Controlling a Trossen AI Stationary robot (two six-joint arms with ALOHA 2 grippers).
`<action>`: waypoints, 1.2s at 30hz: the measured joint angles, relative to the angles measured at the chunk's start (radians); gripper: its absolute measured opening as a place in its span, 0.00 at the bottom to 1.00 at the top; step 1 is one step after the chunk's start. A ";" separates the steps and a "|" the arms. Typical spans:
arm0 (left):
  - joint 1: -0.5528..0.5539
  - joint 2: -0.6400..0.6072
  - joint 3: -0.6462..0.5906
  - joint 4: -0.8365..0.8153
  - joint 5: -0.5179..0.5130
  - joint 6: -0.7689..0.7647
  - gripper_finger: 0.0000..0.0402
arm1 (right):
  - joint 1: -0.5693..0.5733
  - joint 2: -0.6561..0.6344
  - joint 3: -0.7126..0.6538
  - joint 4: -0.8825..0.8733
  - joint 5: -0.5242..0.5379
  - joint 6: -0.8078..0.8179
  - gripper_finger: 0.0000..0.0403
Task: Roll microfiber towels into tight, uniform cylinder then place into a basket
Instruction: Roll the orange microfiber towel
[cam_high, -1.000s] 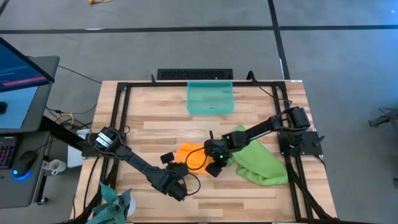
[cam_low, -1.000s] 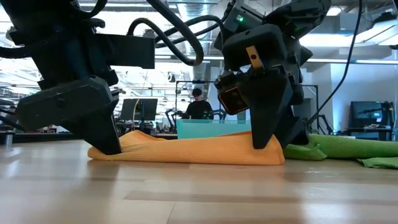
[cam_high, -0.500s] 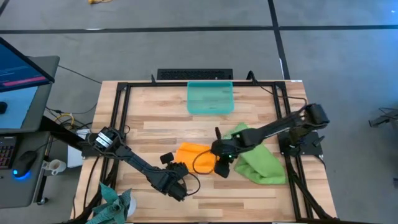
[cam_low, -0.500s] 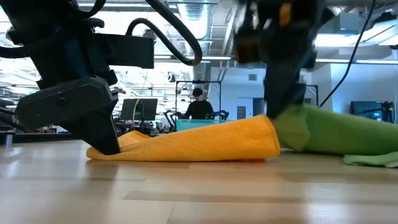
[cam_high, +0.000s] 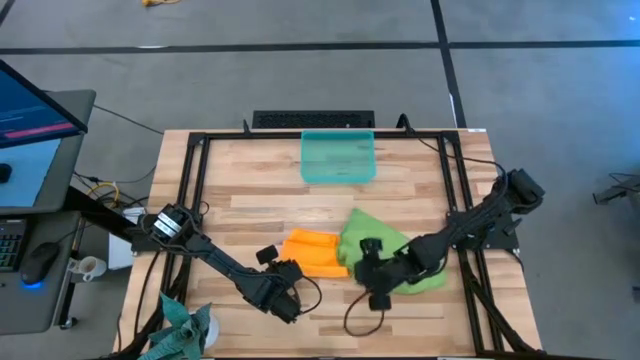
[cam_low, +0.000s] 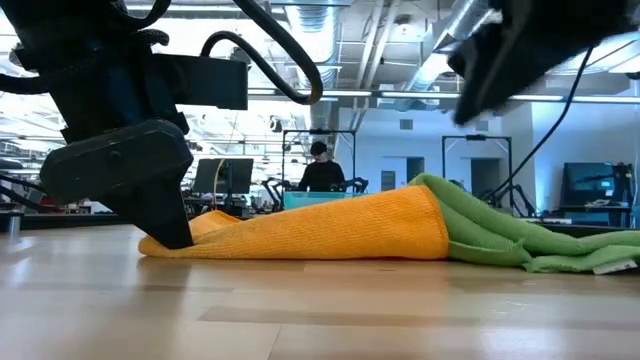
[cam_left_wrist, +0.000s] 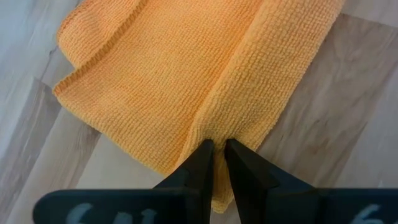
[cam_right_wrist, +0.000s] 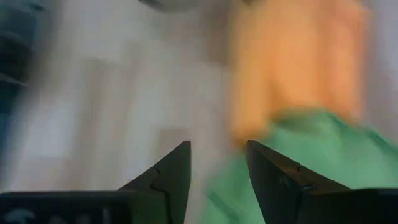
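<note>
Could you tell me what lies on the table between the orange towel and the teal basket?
Nothing: in the high view only bare wooden table separates the orange towel from the basket.

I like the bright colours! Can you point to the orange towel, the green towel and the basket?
orange towel (cam_high: 316, 253): high view, middle of the folded cloth.
green towel (cam_high: 372, 229): high view, its upper fold.
basket (cam_high: 338, 159): high view, its bare floor.
</note>
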 joint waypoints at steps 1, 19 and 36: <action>0.000 0.000 0.000 0.000 0.001 0.000 0.11 | 0.000 -0.007 -0.002 -0.070 0.054 0.042 0.42; -0.001 0.000 0.000 0.003 0.001 -0.002 0.11 | -0.080 0.210 -0.001 -0.231 0.003 0.177 0.28; -0.002 0.000 0.000 0.002 0.001 -0.019 0.11 | -0.444 0.242 -0.017 -0.699 0.079 0.219 0.12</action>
